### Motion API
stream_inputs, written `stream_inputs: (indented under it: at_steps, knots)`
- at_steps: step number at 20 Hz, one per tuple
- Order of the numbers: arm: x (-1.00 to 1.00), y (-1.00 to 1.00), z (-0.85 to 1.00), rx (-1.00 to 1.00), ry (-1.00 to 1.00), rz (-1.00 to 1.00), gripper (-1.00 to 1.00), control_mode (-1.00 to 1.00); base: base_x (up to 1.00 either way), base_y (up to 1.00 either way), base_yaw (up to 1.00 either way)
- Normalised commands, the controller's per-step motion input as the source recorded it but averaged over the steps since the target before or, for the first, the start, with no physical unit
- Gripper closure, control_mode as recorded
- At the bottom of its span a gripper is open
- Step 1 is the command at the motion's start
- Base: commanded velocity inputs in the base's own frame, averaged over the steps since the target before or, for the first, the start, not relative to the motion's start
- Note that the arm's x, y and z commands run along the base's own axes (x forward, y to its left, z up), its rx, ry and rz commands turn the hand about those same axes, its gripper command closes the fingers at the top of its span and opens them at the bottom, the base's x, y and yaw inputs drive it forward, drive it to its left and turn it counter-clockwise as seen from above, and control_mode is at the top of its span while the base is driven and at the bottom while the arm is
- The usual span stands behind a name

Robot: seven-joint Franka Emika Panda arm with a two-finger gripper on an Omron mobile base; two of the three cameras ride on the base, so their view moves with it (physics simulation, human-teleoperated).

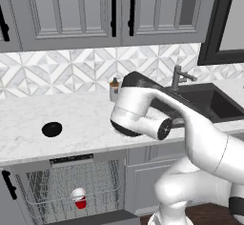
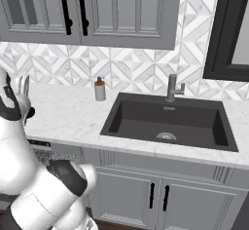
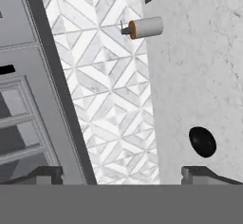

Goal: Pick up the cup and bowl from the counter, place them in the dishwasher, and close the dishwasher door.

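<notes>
In the left base view the bowl [image 1: 52,129] sits at the left of the frame on the counter [image 1: 86,128], alone and well apart from the soap dispenser [image 1: 114,89] standing by the tiled backsplash [image 1: 71,71]. Below it, at the lower left, the dishwasher [image 1: 71,186] is open and the cup [image 1: 79,198] rests in its wire rack [image 1: 102,181], seemingly upright, though it is small there. The dishwasher door [image 1: 95,218] hangs down along the bottom edge.

In the hand view the gripper [image 3: 128,176] shows its fingertips [image 3: 47,174] far apart at the bottom edge, jaws spread wide with nothing between them. The bowl [image 3: 202,142] lies at the lower right of that frame, just above the right-hand tip.

In the right base view the sink [image 2: 168,122] fills the centre, with the faucet [image 2: 172,88] behind it.
</notes>
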Motion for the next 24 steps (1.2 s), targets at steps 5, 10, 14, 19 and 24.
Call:
stream_inputs:
  at_steps: [5,10,14,19,24]
  knots:
    - [-0.99,0.16,-0.03,0.55,-0.04,-0.37,-1.0,-1.0,0.0,0.0,0.0]
    - [-0.98,-0.14,0.05,1.0,-0.18,-0.01,-1.0,-1.0,0.0,0.0,0.0]
    - [-0.94,-0.27,0.0,1.0,-0.11,0.0,-1.0,-1.0,0.0,0.0,0.0]
    - [-0.49,-0.33,0.13,0.99,-0.13,0.09,-1.0,-1.0,0.0,0.0,0.0]
    - [-0.35,-0.67,1.0,0.36,-0.39,0.34,-1.0,-1.0,0.0,0.0,0.0]
